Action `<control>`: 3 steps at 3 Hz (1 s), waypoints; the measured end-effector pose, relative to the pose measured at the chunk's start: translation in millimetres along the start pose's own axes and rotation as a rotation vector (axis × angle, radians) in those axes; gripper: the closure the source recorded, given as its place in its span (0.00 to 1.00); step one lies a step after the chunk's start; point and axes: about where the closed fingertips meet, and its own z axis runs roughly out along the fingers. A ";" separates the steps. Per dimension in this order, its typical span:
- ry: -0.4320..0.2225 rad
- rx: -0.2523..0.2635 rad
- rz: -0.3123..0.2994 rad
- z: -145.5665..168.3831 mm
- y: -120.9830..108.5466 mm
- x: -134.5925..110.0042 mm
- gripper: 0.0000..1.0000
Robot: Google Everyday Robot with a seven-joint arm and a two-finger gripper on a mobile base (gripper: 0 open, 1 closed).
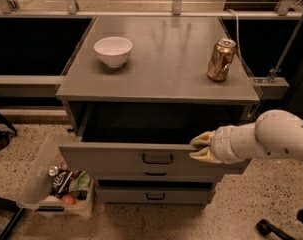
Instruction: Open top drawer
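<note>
The top drawer [111, 159] of the grey cabinet [161, 74] stands partly pulled out, and its dark inside shows. Its flat grey front has a small black bar handle [157, 158] at the centre. My gripper [198, 148] comes in from the right on a white arm [271, 139]. Its tan fingers [203, 139] clasp the top edge of the drawer front, right of the handle, one finger over the rim and one on the front face. The gripper is shut on that edge.
A white bowl [113, 50] and a gold can [221, 59] stand on the cabinet top. Two narrower grey drawers [156, 195] sit shut below. A clear plastic bin [56, 184] with snacks lies on the floor at the left. A black wheel [263, 227] is at bottom right.
</note>
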 end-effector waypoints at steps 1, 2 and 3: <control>0.000 0.000 0.000 -0.8 0.5 -0.2 1.00; 0.000 0.002 -0.002 -7.8 9.9 0.6 1.00; -0.001 0.002 -0.005 -15.2 20.8 1.6 1.00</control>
